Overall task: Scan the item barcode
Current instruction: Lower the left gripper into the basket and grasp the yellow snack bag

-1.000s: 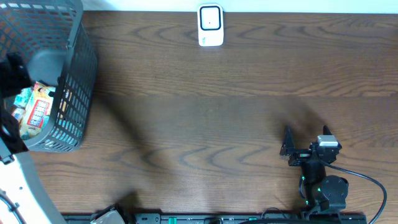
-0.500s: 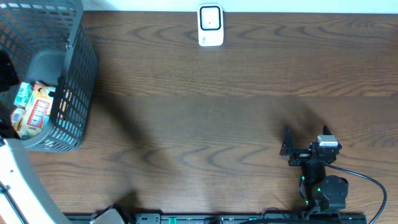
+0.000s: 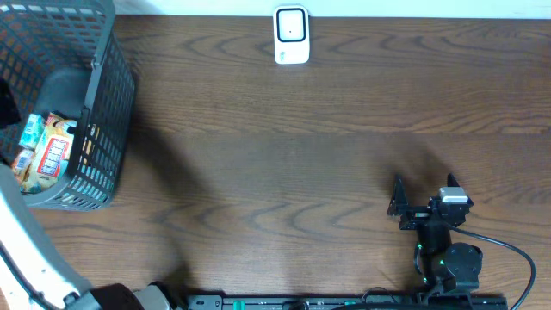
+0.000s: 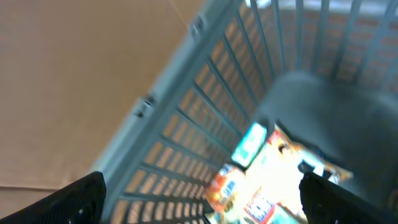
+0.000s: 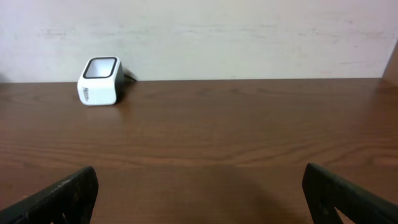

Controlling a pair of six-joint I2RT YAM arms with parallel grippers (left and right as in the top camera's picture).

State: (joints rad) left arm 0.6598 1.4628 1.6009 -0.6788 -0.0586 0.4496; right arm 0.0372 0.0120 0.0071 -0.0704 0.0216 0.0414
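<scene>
Several colourful snack packets [image 3: 47,153] lie in the grey wire basket [image 3: 103,95] at the table's far left. In the left wrist view the packets [image 4: 267,174] show bright and blurred below my left gripper [image 4: 202,202], which hangs open over the basket's rim [image 4: 186,81] with nothing between its fingers. The white barcode scanner [image 3: 291,35] stands at the back middle of the table. My right gripper [image 3: 424,191] rests open and empty near the front right. From its wrist view the scanner [image 5: 99,81] is far ahead to the left of the gripper [image 5: 202,199].
The left arm's white link [image 3: 26,250] crosses the front left corner. A black cable [image 3: 508,254] loops beside the right arm's base. A pale wall [image 5: 249,37] stands behind the table's far edge.
The left arm has swung leftward, and its dark gripper has slid almost off the overhead's left edge. More of the packets in the basket now show. The right arm has not moved.
</scene>
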